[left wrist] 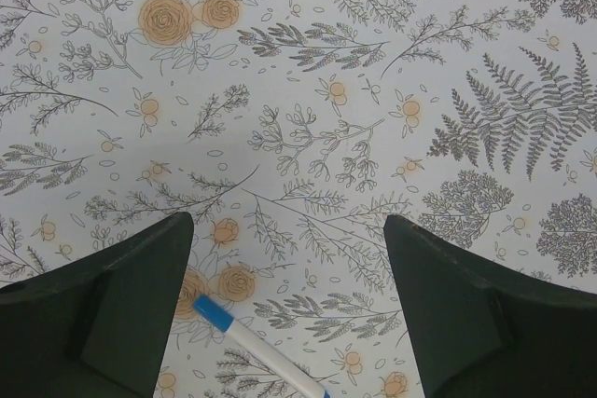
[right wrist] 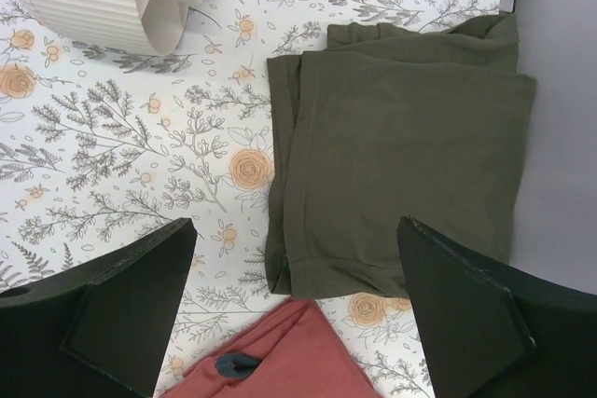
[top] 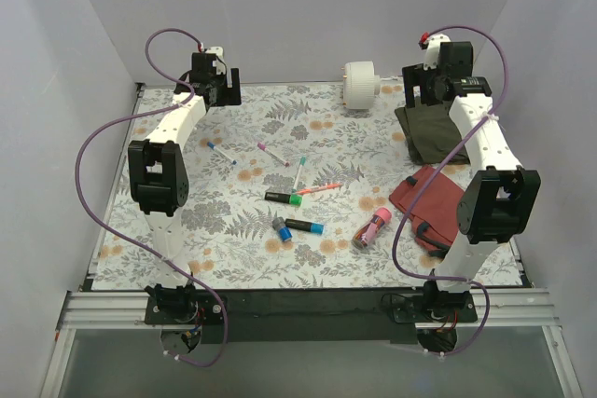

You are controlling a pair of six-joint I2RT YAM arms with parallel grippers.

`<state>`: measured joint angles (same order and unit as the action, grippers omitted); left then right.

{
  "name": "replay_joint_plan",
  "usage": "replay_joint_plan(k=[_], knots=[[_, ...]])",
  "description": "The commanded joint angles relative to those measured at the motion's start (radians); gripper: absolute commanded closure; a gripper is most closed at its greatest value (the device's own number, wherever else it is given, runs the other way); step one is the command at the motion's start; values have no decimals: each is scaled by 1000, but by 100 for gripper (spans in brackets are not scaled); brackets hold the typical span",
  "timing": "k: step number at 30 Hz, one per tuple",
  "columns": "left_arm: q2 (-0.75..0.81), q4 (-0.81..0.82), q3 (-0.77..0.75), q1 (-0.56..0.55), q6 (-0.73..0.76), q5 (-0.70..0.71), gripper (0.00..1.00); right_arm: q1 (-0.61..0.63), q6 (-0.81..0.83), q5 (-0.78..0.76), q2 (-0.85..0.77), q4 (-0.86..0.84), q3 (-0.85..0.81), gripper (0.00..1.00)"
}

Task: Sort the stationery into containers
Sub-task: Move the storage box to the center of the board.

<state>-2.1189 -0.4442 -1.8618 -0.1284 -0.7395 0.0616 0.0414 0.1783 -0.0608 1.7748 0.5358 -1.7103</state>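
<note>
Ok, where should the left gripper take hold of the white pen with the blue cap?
Probably mid-barrel, from straight above. The white pen lies flat and diagonal on the table, so turn the open left gripper until it closes across the thin barrel, clear of the blue cap.

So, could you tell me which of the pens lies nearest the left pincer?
The thin white pen with the blue cap: it alone appears in the left wrist view, by the open left pincer.

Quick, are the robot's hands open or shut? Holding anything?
Left hand: open, holding nothing.
Right hand: open, holding nothing.
</note>
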Motion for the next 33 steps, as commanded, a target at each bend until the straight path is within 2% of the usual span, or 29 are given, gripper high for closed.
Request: replay_joint_plan(k=[1,4,10,13,16,18,20,21,23,30,33], knots=[[30,4,-20,-5,8,6,16,2,-17,13,6,-39,-57,2],[36,4,-8,-5,8,6,16,2,-4,45,17,-37,-74,2],[56,4,18,-5,6,15,16,0,105,298,29,-91,-103,2],[80,4,42,-5,11,17,16,-5,86,418,110,-137,-167,4],[115,4,85,-5,5,26,14,-17,-12,504,245,-128,-328,6],[154,1,128,-4,-11,21,13,-32,-124,625,308,-148,-432,8],[186,-5,156,1,-20,6,13,-69,-218,767,391,-186,-475,11],[215,-7,171,3,-32,-12,13,-75,-311,804,409,-256,-471,12],[243,-13,214,4,-34,-35,13,-84,-371,873,452,-313,-459,15],[304,-39,299,4,-1,-60,16,-95,-428,932,567,-433,-511,20],[318,-56,331,4,23,-60,16,-97,-479,969,601,-511,-522,25]])
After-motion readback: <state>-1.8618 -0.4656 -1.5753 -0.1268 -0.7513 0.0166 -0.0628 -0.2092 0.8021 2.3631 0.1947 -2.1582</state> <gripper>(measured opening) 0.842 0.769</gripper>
